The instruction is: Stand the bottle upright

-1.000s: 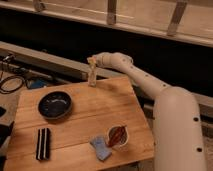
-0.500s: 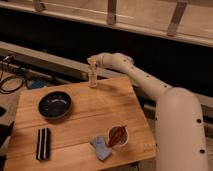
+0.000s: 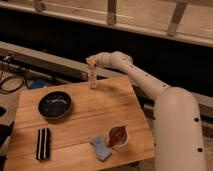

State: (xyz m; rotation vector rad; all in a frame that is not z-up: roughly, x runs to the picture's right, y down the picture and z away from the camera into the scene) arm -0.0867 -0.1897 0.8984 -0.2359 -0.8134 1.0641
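Bottle (image 3: pixel 93 80) standing near-vertical close to the far edge of the tabletop (image 3: pixel 95 117), its base on or just above the wood, with the claw (image 3: pixel 92 63) at its capped top; whether the claw is clamped on the neck or slack cannot be told. Sound execution, by judgement, calls for seating the base flat before release, then rising straight up so the slim body is not tipped. Dark bowl (image 3: pixel 55 105) near the left edge and cup (image 3: pixel 117 137) near the front edge lie well apart from it.
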